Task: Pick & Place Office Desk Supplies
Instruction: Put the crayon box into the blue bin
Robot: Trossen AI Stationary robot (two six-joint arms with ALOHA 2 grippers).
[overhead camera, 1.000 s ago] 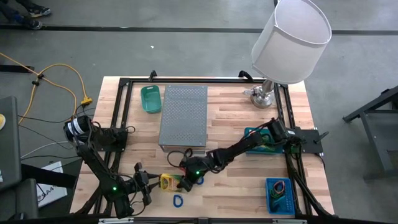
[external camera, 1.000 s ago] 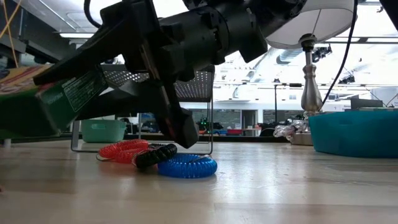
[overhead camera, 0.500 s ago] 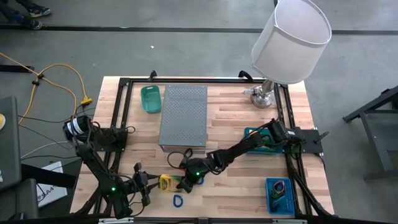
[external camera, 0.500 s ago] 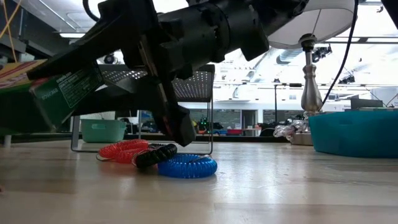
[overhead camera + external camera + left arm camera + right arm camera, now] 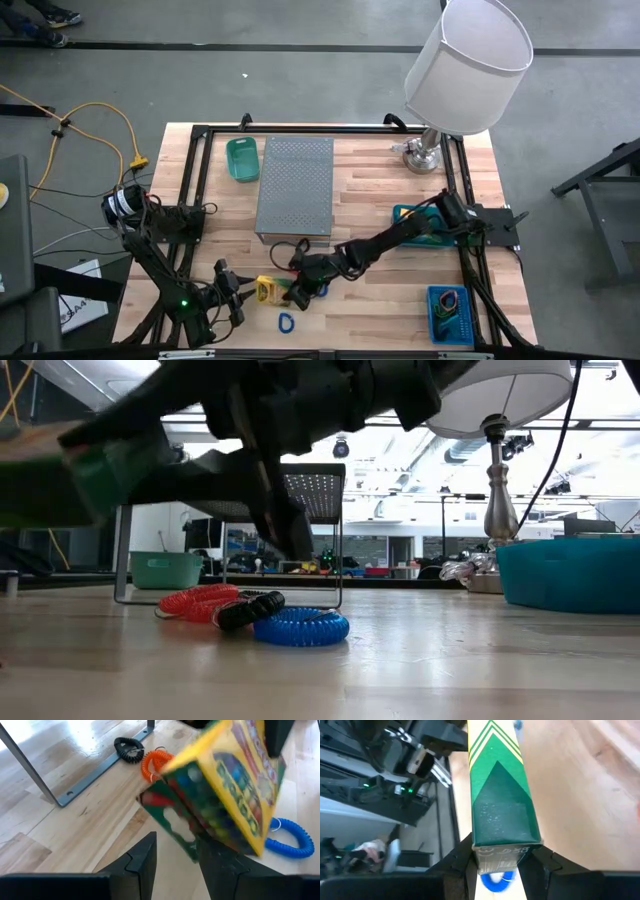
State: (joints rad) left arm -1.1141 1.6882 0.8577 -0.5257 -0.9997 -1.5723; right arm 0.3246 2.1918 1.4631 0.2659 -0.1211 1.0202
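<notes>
The right claw (image 5: 296,291) now carries the yellow-green crayon box (image 5: 268,290) higher above the blue coil (image 5: 300,628) than a second ago, with the box rising almost straight up.

Robotics lab: framed wooden workbench (image 5: 380,190), bare concrete floor (image 5: 300,85), trailing yellow cable (image 5: 100,120).

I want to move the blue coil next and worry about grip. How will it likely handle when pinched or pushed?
The blue coil is a springy spiral, so it will probably squash and stretch rather than stay stiff. It looks thin and hollow, likely light, and may slide on the smooth table. It touches the black coil, which lies against the red coil, so a push could drag them along.
</notes>
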